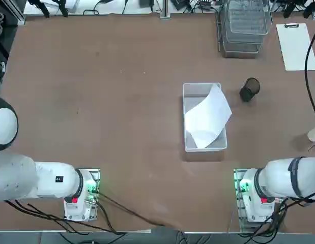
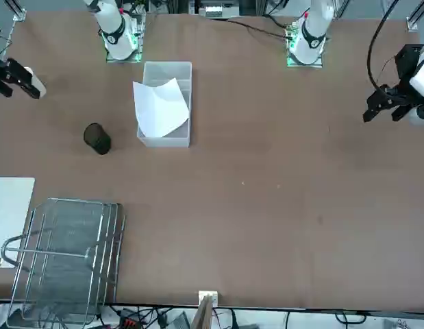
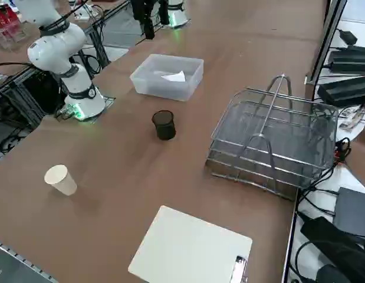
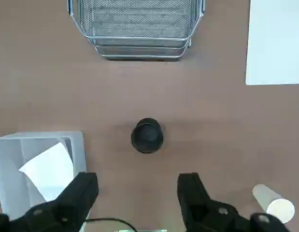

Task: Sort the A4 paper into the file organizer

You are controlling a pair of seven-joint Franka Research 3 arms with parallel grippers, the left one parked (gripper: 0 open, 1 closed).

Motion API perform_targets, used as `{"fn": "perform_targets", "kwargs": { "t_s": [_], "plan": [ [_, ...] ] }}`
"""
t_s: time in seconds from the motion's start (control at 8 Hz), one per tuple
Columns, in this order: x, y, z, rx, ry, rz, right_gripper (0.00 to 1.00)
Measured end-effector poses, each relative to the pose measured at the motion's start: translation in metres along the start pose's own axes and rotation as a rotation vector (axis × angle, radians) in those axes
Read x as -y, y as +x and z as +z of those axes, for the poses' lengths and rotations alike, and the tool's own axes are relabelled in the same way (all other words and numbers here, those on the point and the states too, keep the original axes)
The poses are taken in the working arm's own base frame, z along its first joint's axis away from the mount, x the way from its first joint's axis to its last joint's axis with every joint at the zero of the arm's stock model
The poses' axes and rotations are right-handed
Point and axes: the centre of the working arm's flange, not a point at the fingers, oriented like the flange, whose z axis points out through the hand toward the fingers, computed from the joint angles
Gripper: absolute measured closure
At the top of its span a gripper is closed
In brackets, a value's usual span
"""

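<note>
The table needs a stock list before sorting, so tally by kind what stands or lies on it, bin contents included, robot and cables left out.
Cups, dark and white: 2
Clear bin: 1
White sheet: 1
Wire-mesh organizer: 1
Clipboard: 1
Total: 6
Not counted: right gripper, open above the table.

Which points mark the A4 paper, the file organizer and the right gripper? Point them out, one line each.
A4 paper (image 1: 207, 118): top view, middle of the sheet.
File organizer (image 3: 275, 138): right side view, its upper mesh tray.
Right gripper (image 4: 137, 198): right wrist view, midway between its open fingertips.
</note>
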Motion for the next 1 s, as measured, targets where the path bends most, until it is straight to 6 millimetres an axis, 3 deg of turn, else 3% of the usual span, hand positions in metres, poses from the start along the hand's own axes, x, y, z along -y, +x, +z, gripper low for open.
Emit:
{"fn": "perform_targets", "kwargs": {
  "t_s": [0.5, 0.62, 1.0],
  "plan": [
    [0.011, 0.0, 0.005, 0.027, 0.008, -0.019, 0.0],
    [0.029, -0.001, 0.019, 0.077, 0.012, -0.052, 0.0],
    [0.114, -0.002, 0.104, 0.219, -0.012, -0.087, 0.0]
  ]
}}
